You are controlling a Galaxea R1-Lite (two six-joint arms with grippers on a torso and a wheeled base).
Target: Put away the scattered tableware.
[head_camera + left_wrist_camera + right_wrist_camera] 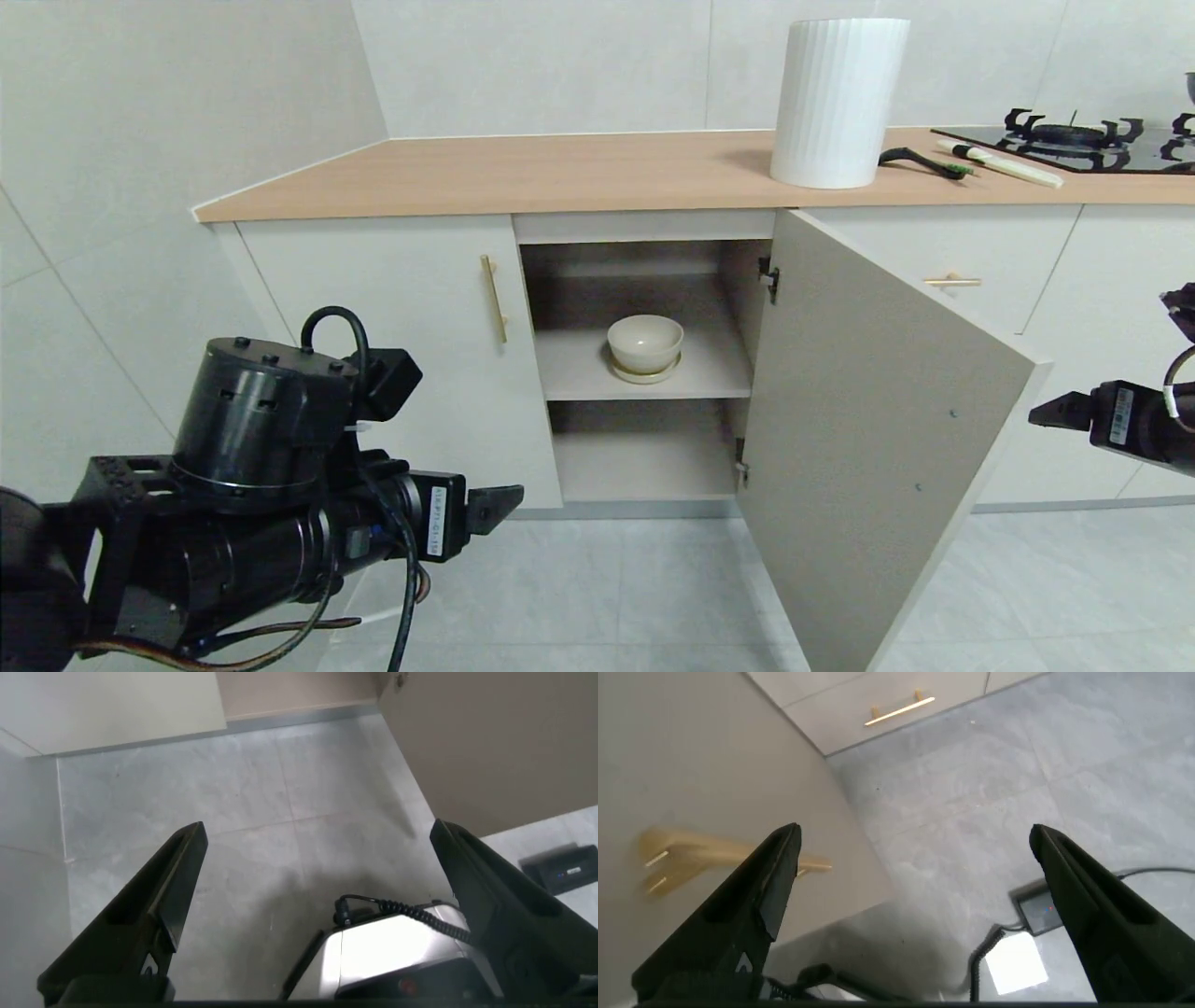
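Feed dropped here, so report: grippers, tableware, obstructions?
Left gripper open, empty. Right gripper open, empty, beside the open cabinet door. Bowl on a plate, cabinet's upper shelf.

The counter (523,173) and open cabinet (644,369) are seen from the head, forward and downward, at middling range. The floor (280,793) is viewed steeply downward from each wrist. The door (868,420) and floor are shared by all three views, the door being closest in the right wrist view.
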